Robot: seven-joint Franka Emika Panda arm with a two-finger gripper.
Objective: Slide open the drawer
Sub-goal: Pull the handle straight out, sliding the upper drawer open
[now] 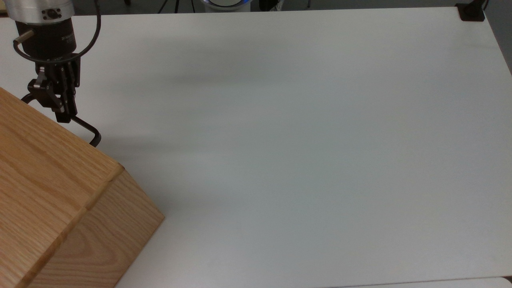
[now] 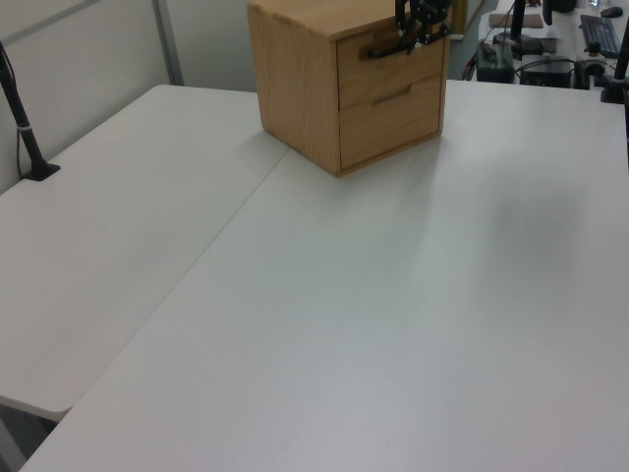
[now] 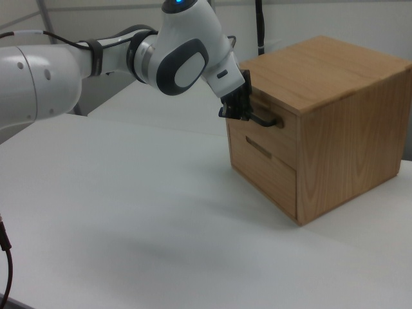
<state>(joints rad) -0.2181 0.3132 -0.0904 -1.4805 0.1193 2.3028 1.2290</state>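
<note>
Jaws shut on drawer (image 3: 262,122) handle (image 1: 86,127), cabinet (image 3: 335,122) w/ table (image 1: 300,140).

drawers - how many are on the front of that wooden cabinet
2. The upper drawer carries the black bar handle where the gripper sits; the lower drawer is directly beneath it. Other cabinet faces show none.

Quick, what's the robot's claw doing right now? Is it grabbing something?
Gripper: shut on the black bar handle of the top drawer, which looks not yet slid out.
</note>
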